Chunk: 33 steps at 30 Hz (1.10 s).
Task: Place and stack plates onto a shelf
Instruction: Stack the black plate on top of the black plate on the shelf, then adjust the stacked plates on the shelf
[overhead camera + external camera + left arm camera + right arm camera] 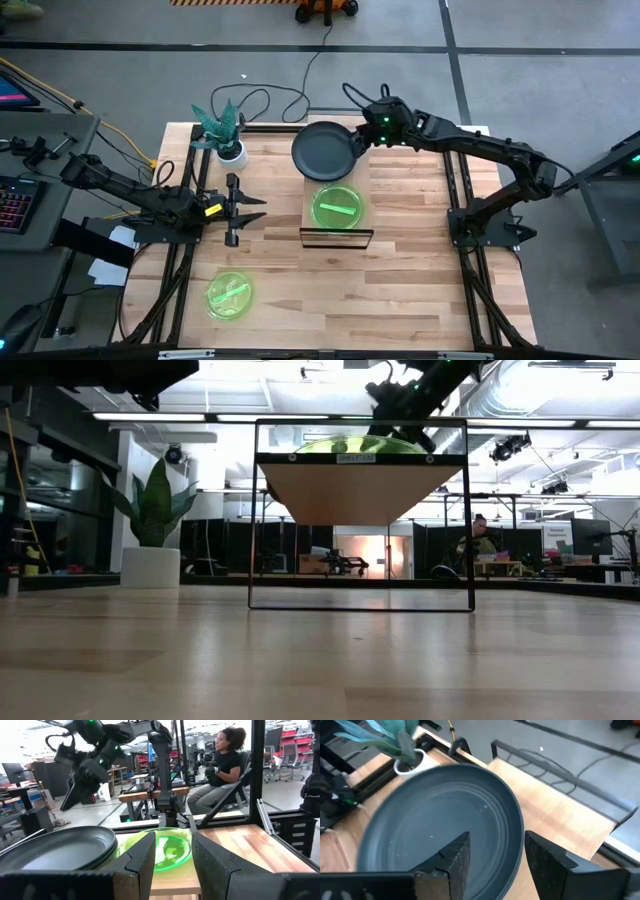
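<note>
the shelf (325, 218) stands near the middle of the wooden table (400, 290), a light-wood board on a thin black frame. in the high view a dark grey plate (322, 151) lies at the shelf's far end, and a translucent green plate (337, 207) lies on the board just beside it, toward the near end. the left wrist view shows the grey one as a stack of dark plates (60, 849), at least 2 rims showing, with the green plate (172, 847) next to them on the board. from the low view only the green plate's edge (362, 446) peeks over the board's top. another green plate (229, 295) lies on the table, well apart from the shelf, near the front left corner.

the right gripper (362, 140) hangs at the far right rim of the dark plate; its wrist view shows both fingers (451, 857) spread with the plate's rim between them, no contact clear. the left gripper (250, 208) waits to the left of the shelf, pointing at it, fingers (142, 860) apart and holding nothing.

a white pot with a green plant (225, 135) stands at the table's far left corner. beyond the table a person (220, 767) sits on a chair.
</note>
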### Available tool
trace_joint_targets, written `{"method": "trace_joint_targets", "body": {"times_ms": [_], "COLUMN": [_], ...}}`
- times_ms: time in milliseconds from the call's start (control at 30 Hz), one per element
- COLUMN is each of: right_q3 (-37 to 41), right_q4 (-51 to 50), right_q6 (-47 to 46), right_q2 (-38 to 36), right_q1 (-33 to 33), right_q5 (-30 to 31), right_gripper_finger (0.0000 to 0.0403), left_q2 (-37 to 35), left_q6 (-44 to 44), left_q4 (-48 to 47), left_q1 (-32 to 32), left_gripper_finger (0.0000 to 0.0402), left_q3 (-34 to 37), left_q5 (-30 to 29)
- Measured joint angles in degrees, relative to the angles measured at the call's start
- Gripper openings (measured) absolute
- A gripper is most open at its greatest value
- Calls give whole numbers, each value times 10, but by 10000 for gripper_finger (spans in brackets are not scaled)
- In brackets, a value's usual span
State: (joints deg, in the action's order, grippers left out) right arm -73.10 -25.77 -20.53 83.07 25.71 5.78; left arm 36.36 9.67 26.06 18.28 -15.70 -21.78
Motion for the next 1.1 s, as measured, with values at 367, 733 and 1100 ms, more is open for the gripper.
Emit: {"method": "trace_joint_targets", "body": {"times_ms": [367,733,1100], "right_q3": [0,114,425], "right_q4": [-109,-151,68], "right_q6": [46,-2,-130], "right_q2": [-95,-118,-291], "right_q1": [-64,-175,-235], "right_q5": [86,214,216], "right_gripper_finger": [167,167,167], "left_q2": [8,27,42], "left_q6": [0,-2,1], "left_q4": [-10,-11,-13], "left_q1": [0,0,-21], "left_gripper_finger": [115,115,115], "left_q3": [0,0,0], "left_q5": [-19,-20,-84]}}
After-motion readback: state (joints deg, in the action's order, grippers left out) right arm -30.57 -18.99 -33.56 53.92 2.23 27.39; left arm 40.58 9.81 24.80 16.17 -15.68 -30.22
